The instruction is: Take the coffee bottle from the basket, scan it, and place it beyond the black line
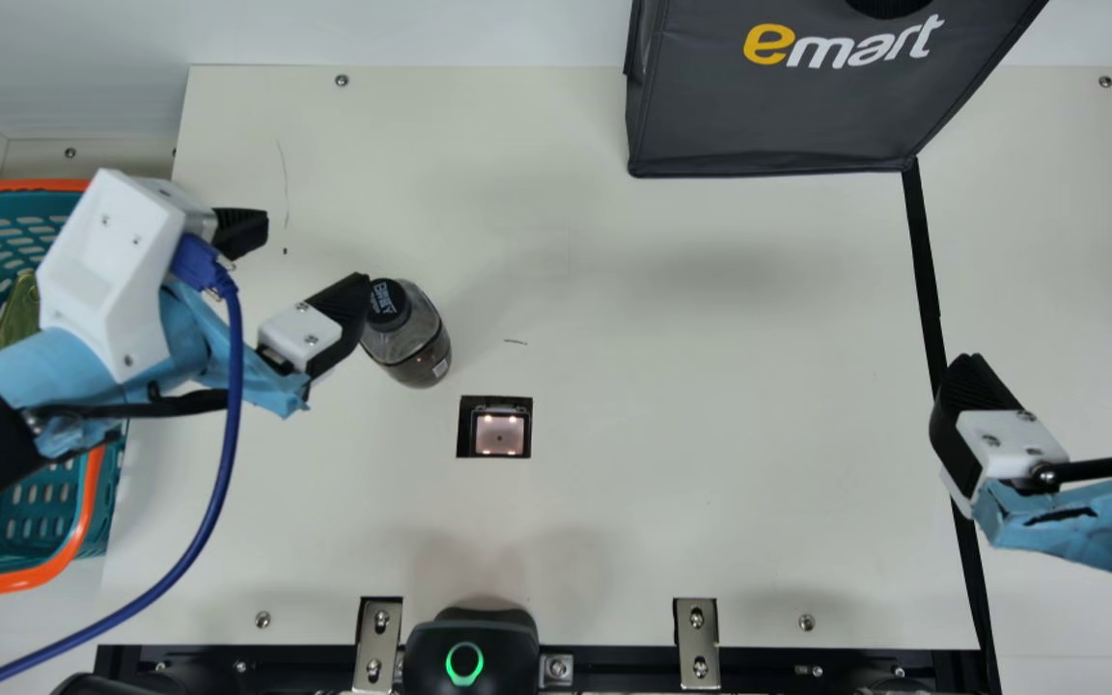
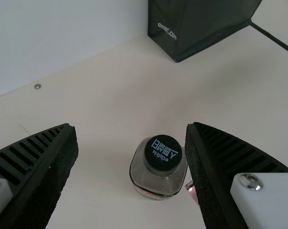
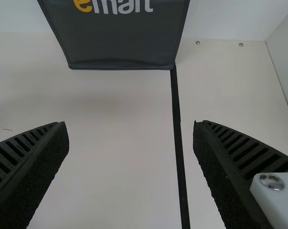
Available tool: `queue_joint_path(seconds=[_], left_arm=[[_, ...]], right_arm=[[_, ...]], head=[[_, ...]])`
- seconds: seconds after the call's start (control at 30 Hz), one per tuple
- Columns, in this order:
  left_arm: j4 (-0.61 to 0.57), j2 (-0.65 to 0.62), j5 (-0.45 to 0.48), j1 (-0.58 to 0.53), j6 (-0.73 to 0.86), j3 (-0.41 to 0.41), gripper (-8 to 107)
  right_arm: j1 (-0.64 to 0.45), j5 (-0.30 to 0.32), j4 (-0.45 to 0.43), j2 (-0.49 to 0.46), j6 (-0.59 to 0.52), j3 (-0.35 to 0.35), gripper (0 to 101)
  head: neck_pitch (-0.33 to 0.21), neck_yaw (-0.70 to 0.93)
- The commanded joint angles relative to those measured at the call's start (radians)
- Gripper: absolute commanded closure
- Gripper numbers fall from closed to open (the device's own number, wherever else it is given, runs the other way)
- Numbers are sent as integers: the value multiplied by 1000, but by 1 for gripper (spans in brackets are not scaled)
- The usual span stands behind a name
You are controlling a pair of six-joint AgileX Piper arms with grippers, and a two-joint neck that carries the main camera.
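My left gripper (image 1: pixel 313 259) stands open in the main view, one finger beside the cap of the coffee bottle (image 1: pixel 416 343), which stands upright on the table left of and behind the scanner window (image 1: pixel 500 431). In the left wrist view the bottle (image 2: pixel 158 179) shows between the spread fingers of my left gripper (image 2: pixel 132 143), nearer one of them; whether they touch I cannot tell. My right gripper (image 1: pixel 1063 376) is open over the black line (image 1: pixel 925 265) at the right. The right wrist view has its empty fingers (image 3: pixel 229 164) apart, the gripper (image 3: pixel 131 138) above the line.
A teal basket (image 1: pixel 42 507) with an orange rim stands at the left under my left arm, an olive-coloured item (image 1: pixel 20 309) inside. A dark bag (image 1: pixel 788 106) stands at the back, by the line's far end. A black device (image 1: pixel 469 647) sits at the front edge.
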Motion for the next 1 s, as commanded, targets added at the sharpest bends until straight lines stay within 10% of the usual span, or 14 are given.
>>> queue_joint_path(seconds=[0.0,0.97], left_arm=[[19,-1,-19,-16,-23,8,9],[158,63,-190,-172,-292,103,9]], right_arm=[[0,0,0,0,0,0,11],[0,0,0,0,0,0,11]], head=[[-27,2],[-27,2]])
